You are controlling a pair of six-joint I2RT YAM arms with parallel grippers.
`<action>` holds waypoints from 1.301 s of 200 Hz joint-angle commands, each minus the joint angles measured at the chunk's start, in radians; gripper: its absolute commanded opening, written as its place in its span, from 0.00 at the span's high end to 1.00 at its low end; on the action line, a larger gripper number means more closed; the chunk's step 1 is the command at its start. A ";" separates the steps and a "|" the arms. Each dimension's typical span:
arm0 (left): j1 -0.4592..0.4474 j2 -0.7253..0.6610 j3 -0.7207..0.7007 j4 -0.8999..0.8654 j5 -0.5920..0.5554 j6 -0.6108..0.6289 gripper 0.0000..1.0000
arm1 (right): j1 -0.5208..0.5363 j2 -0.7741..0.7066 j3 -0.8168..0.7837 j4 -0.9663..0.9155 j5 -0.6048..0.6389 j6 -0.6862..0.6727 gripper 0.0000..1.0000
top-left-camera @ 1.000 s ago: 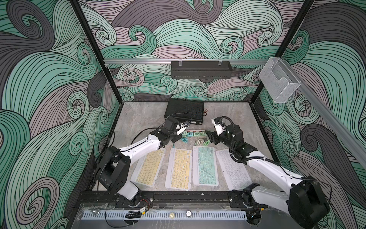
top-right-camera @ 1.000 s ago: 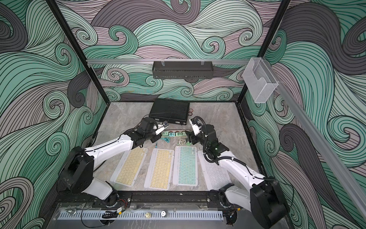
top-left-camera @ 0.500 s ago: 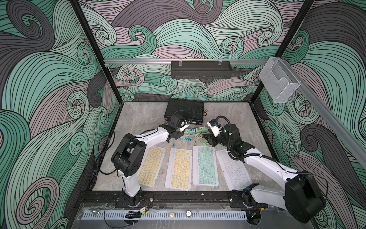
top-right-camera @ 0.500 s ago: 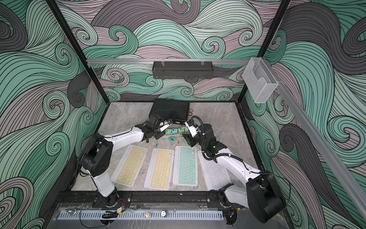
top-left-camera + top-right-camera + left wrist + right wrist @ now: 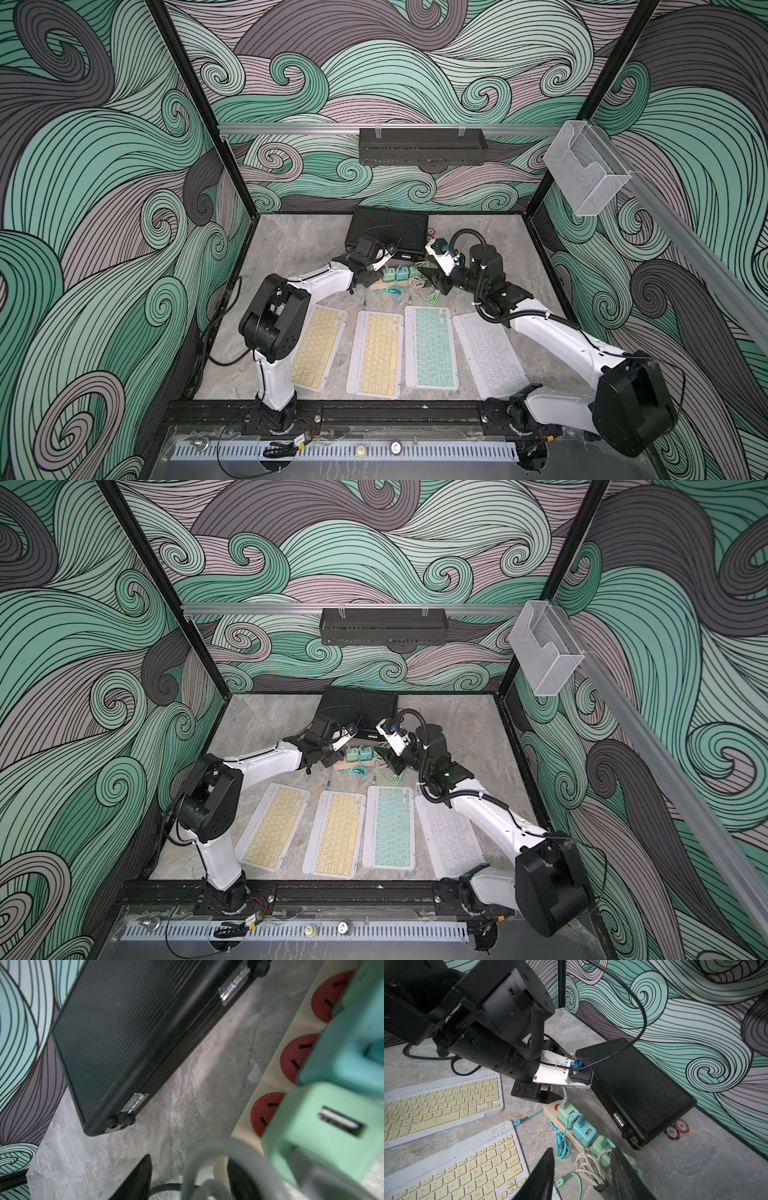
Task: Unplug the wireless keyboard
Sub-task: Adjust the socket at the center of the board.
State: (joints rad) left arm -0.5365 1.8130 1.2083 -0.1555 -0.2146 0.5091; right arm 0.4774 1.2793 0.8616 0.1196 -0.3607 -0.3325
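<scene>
Yellow, teal and white wireless keyboards (image 5: 430,347) lie in a row at lower centre of both top views, below the power strip (image 5: 383,287). Along the left wrist view's bottom edge, the left gripper (image 5: 189,1159) gapes around a blurred grey cable (image 5: 218,1145). Low in the right wrist view, the right gripper (image 5: 582,1149) stands part-open astride a coiled white cable (image 5: 588,1167); no plug looks pinched yet, so the next move calls for closing on one and pulling straight.

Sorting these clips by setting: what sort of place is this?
Likely a robot test cell: wave-patterned walls enclose a marble-look table, two arms mount on its front rail, four keyboards lie staged.
</scene>
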 commanded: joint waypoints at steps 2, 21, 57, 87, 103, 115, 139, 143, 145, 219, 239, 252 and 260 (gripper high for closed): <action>0.006 -0.138 -0.061 0.062 -0.013 -0.071 0.31 | 0.001 0.007 0.057 -0.120 -0.042 -0.156 0.50; 0.012 -0.243 -0.175 0.156 -0.052 -0.158 0.27 | 0.001 0.037 0.146 -0.249 -0.025 -0.279 0.49; 0.029 -0.314 -0.284 0.196 -0.266 -0.436 0.22 | 0.003 0.176 0.448 -0.658 -0.082 -0.401 0.55; 0.043 -0.343 -0.351 0.128 -0.248 -0.629 0.12 | 0.003 0.306 0.671 -0.906 -0.120 -0.478 0.56; 0.084 -0.383 -0.396 0.174 -0.139 -0.698 0.06 | 0.018 0.352 0.729 -0.951 -0.101 -0.494 0.55; 0.115 -0.436 -0.396 0.138 -0.126 -0.755 0.01 | 0.041 0.381 0.773 -0.997 -0.071 -0.519 0.53; 0.123 -0.480 -0.464 0.220 -0.116 -0.803 0.01 | 0.103 0.437 0.841 -1.054 0.038 -0.571 0.48; 0.123 -0.483 -0.465 0.220 -0.108 -0.815 0.02 | 0.116 0.450 0.851 -1.061 0.058 -0.581 0.47; 0.123 -0.483 -0.465 0.217 -0.102 -0.821 0.02 | 0.121 0.455 0.858 -1.066 0.068 -0.587 0.47; 0.123 -0.411 -0.412 0.170 -0.051 -0.853 0.01 | 0.235 0.859 1.351 -1.468 0.256 -0.680 0.51; 0.123 -0.412 -0.415 0.170 -0.050 -0.859 0.02 | 0.250 0.947 1.456 -1.540 0.284 -0.694 0.51; 0.123 -0.411 -0.415 0.171 -0.052 -0.861 0.01 | 0.258 0.971 1.475 -1.543 0.291 -0.704 0.50; 0.124 -0.411 -0.415 0.172 -0.052 -0.861 0.02 | 0.262 0.981 1.485 -1.542 0.286 -0.708 0.48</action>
State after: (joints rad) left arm -0.4133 1.3972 0.7574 0.0208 -0.2760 -0.3325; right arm 0.7219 2.2330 2.3001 -1.2964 -0.0994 -0.9936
